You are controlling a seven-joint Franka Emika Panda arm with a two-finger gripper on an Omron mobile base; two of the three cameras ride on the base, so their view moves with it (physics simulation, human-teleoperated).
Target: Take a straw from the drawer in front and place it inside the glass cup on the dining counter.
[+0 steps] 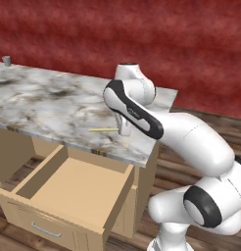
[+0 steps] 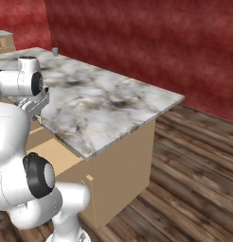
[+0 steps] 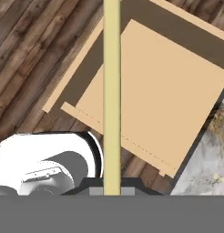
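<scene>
Straw (image 3: 112, 91), thin and pale yellow, is gripped in closed fingers (image 3: 96, 184) above the tan wooden drawer (image 3: 168, 100); no writing is readable.

I log a dark brown wooden plank floor (image 3: 27, 50) beneath the fingers; mottled red wall (image 1: 142, 34) well beyond them.

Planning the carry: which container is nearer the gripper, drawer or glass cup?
The open drawer, right under the gripper and its straw; the glass cup stands at the dining counter's far corner.
</scene>
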